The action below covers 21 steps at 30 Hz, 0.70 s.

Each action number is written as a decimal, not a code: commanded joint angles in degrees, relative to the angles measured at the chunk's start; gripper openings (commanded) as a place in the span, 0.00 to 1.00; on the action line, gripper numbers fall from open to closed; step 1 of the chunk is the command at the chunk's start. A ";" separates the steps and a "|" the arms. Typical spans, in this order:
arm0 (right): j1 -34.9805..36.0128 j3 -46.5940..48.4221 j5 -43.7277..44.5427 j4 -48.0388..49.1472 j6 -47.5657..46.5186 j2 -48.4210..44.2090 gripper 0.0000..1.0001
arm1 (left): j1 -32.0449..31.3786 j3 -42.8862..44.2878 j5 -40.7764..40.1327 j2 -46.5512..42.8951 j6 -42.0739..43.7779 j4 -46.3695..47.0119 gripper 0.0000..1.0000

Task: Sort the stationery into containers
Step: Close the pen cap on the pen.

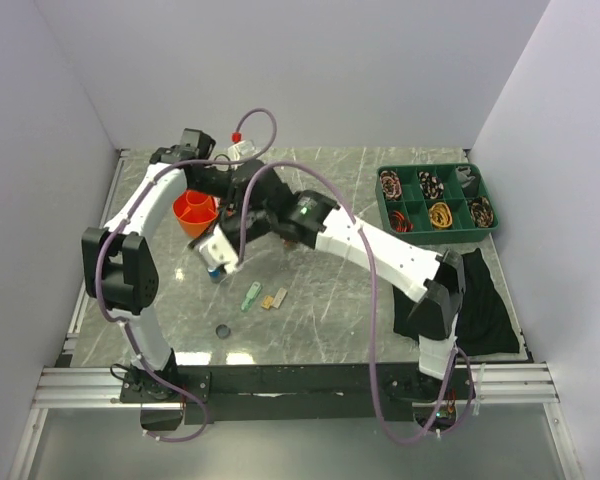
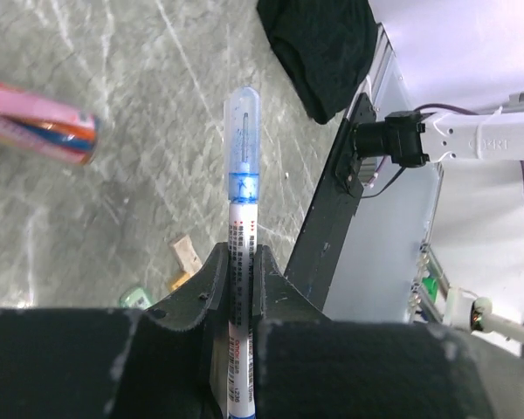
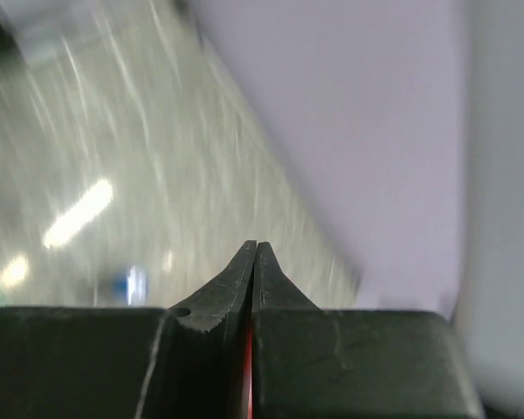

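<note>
My left gripper (image 2: 242, 253) is shut on a thin white pen (image 2: 242, 175) with a clear blue cap that sticks out past the fingertips. From above, that gripper (image 1: 218, 252) hangs just right of the orange pot (image 1: 194, 212), with the pen's blue end (image 1: 215, 271) pointing right, nearer level than down. A pink tube (image 2: 35, 122) lies beyond it. The green clip (image 1: 251, 296) and yellow eraser (image 1: 273, 299) lie side by side nearer the front. My right gripper (image 3: 256, 246) is shut with nothing between its tips; its view is blurred. From above its fingers are lost among the crossed arms.
A green divided tray (image 1: 467, 190) of coiled bands sits at the back right. The black cloth (image 1: 483, 300) lies beside the right arm's base. A small dark ring (image 1: 222, 331) rests near the front edge. Both forearms and their cables crowd the space beside the pot.
</note>
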 commanded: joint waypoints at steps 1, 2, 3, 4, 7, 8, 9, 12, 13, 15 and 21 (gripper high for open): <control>0.60 -1.38 -7.49 6.92 2.70 -5.42 0.00 | -0.38 2.52 2.03 -1.32 0.75 3.35 0.01; 0.51 -2.25 -6.87 7.18 2.88 -6.20 0.00 | -0.38 2.25 2.11 -1.41 0.84 3.26 0.01; 0.42 -2.44 -5.56 7.01 2.27 -6.65 0.00 | -0.38 1.82 2.12 -1.93 0.84 2.91 0.01; 0.16 -2.87 -4.76 7.45 2.27 -7.09 0.00 | -0.38 1.64 1.94 -2.20 1.53 2.64 0.01; -0.89 -7.69 2.05 16.46 9.35 -10.86 0.09 | 0.41 0.50 1.76 -3.78 3.03 1.94 0.01; -1.42 -12.15 4.88 21.11 13.73 -14.00 0.21 | 0.85 0.23 1.94 -4.22 3.47 1.85 0.01; -1.95 -14.19 7.78 29.86 23.26 -15.60 0.34 | 1.46 -0.38 2.11 -5.79 3.39 2.46 0.01; -6.86 -17.47 19.12 37.85 46.61 -20.70 0.70 | 4.89 -8.10 4.30 -12.62 -1.79 14.56 0.01; -8.53 -16.60 20.80 36.90 52.48 -21.23 0.71 | 6.20 -10.21 4.75 -14.32 -4.41 18.77 0.01; -14.06 -13.08 20.82 32.35 69.09 -21.24 0.72 | 7.00 -14.79 5.01 -18.71 -6.01 27.92 0.01; -25.07 -11.92 3.33 36.00 106.50 -16.05 0.63 | 9.90 -26.65 11.33 -26.63 -27.69 61.56 0.02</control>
